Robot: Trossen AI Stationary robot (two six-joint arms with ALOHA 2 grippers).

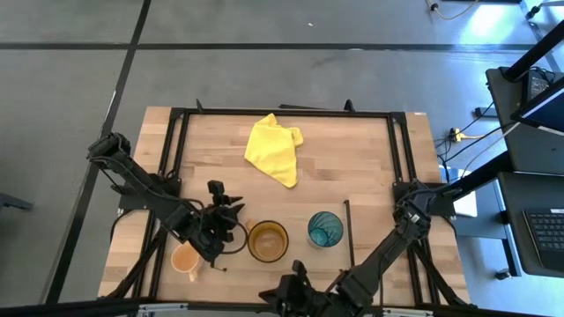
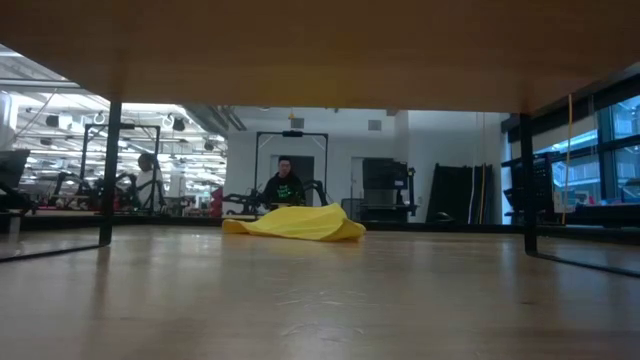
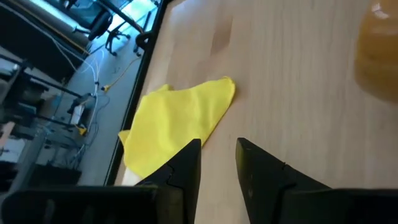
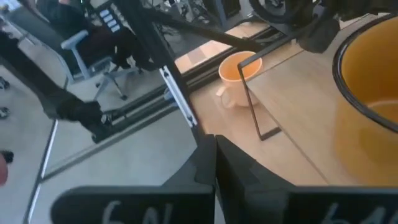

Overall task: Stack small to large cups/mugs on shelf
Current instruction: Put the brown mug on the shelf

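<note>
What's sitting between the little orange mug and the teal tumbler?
In the high view, the amber mug stands between the orange mug and the teal tumbler, with the left gripper beside it.

only blurred pale characters show on the right claw's (image 4: 214, 163) dark body, too unclear to read

Robotics lab. Beyond the tabletop (image 2: 320, 290): more robot rigs (image 2: 90, 185), a seated person (image 2: 285, 185). Beside it, a computer desk (image 1: 529, 176).

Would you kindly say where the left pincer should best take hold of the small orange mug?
Likely the rim of the small orange mug, coming from straight above: it stands upright, mouth open, and the left pincer is beside it. Its handle points toward the near table edge.
</note>
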